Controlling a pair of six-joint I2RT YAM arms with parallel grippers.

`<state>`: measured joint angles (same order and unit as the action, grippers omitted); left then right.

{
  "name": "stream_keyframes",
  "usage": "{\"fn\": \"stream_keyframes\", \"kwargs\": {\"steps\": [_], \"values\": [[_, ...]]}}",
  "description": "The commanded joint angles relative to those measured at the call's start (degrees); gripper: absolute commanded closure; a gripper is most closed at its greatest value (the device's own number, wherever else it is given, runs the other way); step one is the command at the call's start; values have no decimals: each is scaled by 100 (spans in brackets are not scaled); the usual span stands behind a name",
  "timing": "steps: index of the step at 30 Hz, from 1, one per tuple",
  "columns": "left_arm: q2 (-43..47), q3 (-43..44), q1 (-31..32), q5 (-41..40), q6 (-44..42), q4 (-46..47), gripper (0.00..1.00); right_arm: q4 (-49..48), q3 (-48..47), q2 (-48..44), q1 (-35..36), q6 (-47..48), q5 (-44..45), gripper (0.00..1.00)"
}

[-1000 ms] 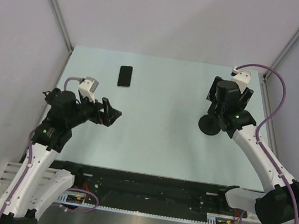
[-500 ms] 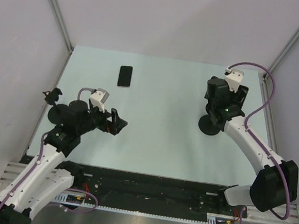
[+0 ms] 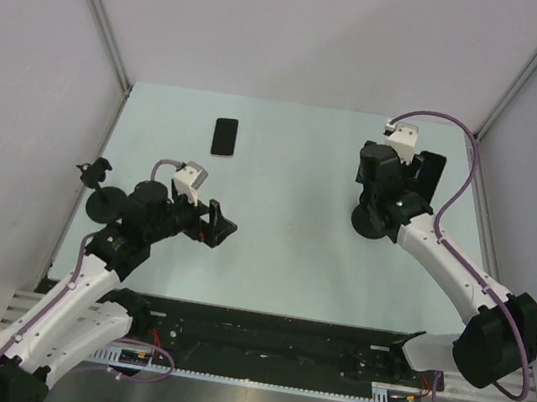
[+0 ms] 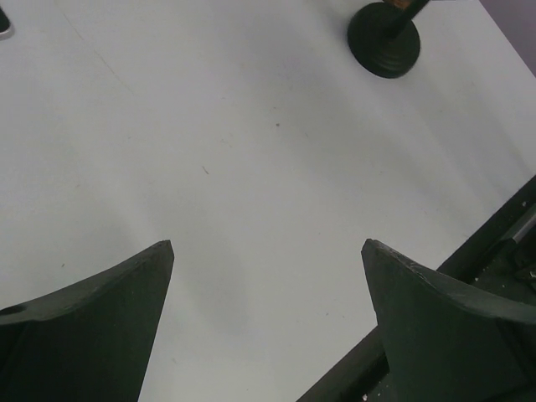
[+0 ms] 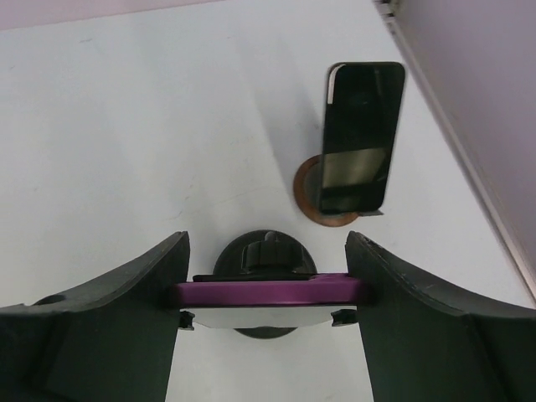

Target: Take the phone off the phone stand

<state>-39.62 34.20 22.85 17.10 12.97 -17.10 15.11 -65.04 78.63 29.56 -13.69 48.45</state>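
Right gripper (image 5: 266, 243) closed onto purple phone (image 5: 268, 292), pale table (image 3: 294, 164) (grey walls (image 3: 274, 30)).

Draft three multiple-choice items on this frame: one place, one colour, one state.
1. The flat black phone lies: A far left on the table; B beside the right arm; C on a stand.
2. Edge of the mounted phone at the right gripper: A green; B purple; C white.
3. The left gripper is: A shut on a phone; B shut, empty; C open, empty.
Key: A, the top view shows it there; B, purple in the right wrist view; C, its fingers stand wide apart over bare table.
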Motion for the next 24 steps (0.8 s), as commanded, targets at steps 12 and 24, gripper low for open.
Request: {"fn": "stream_keyframes", "kwargs": {"steps": [12, 24], "values": [[-1108, 949, 1353, 4, 21, 778, 0, -728, 17, -937, 1322, 770, -2962, 100], [-1452, 203, 2241, -1016, 408, 2728, 5, -1195, 298, -788, 2185, 596, -3227, 100]]}}
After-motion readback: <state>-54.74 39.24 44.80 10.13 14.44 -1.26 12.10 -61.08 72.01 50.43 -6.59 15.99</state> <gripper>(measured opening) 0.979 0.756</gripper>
